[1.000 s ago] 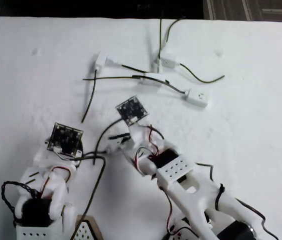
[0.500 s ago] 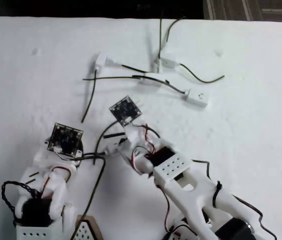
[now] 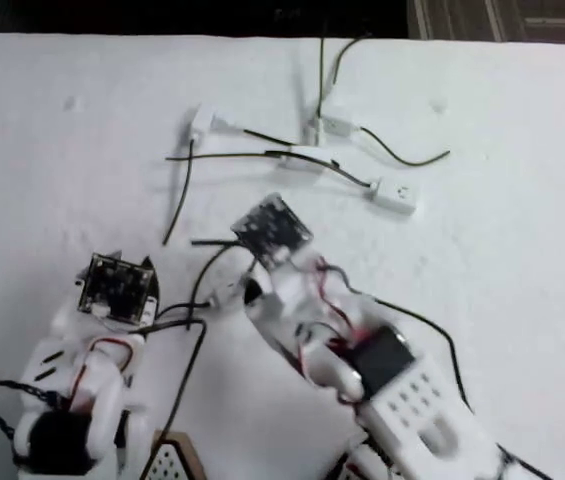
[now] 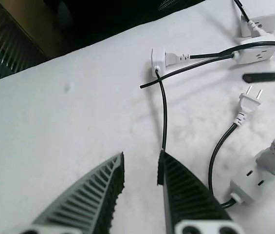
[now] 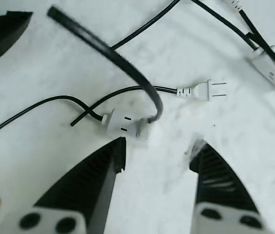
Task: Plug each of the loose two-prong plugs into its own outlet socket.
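Lying before spread right fingers [image 5: 98, 175] — plug [image 5: 203, 91], socket [image 5: 122, 124].

2 arms [image 3: 82, 380] [image 3: 362, 360] are counted at the table [image 3: 522, 120], each fitted with 1 gripper: the left gripper [image 4: 140, 161] and the right gripper [image 5: 160, 146]. 4 white socket blocks [image 3: 202, 122] [image 3: 307, 158] [image 3: 334, 125] [image 3: 395, 195] are counted in the far cluster, and 1 more socket block [image 5: 122, 124] is counted near the arms. 1 loose plug [image 5: 203, 91] with 2 prongs is seen beside it. The crossing black cords [image 3: 184, 195] cannot be counted with certainty.
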Controlling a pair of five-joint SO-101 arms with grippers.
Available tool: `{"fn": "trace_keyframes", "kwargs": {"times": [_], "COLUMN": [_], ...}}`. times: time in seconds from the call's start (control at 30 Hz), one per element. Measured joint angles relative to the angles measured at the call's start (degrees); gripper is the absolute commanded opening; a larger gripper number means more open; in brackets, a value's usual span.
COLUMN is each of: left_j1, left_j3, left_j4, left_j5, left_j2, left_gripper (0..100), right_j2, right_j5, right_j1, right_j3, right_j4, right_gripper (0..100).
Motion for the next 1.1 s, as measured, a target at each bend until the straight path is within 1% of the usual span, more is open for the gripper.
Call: {"fn": "trace_keyframes", "kwargs": {"times": [0.1,0.17,0.3,0.37,0.47,0.53,0.67,0.77,0.83,1.0,1.1], "left_j1": [0.0,0.0,0.0,0.0,0.0,0.4,5.9,10.1,12.2,13.6,13.8], "left_j3": [-4.0,-7.6,-16.4,-19.5,-20.9,-21.4,-21.1,-17.3,-14.1,-6.7,-5.7], "left_j4": [4.0,6.7,12.6,14.7,16.4,17.5,19.9,19.3,17.0,7.2,1.1], "left_j5": [0.0,0.0,0.0,0.0,0.0,-0.4,-5.8,-8.3,-9.7,-10.2,-10.3], "left_j2": [-0.1,-0.1,-0.1,-0.1,-0.1,-0.1,-0.2,0.9,4.0,16.9,26.5], "left_gripper": [14,15,26,30,30,30,30,32,34,35,35], "right_j2": [-5.9,-8.4,-9.9,-9.6,-6.8,-4.0,3.8,10.1,14.0,20.3,21.0], "right_j5": [0.0,0.0,0.0,0.0,0.0,0.0,0.0,0.0,0.0,0.0,0.0], "right_j1": [1.8,4.5,10.0,11.8,14.3,16.0,19.6,21.7,22.6,23.1,23.1], "right_j3": [0.0,1.1,4.0,5.1,5.5,5.5,5.5,5.5,5.5,5.5,5.5], "right_j4": [4.7,5.2,5.0,4.3,2.8,1.1,-3.4,-6.9,-8.9,-11.8,-12.6], "right_gripper": [20.8,20.7,20.7,18.1,12.0,9.9,9.8,9.8,9.8,9.8,9.8]}}
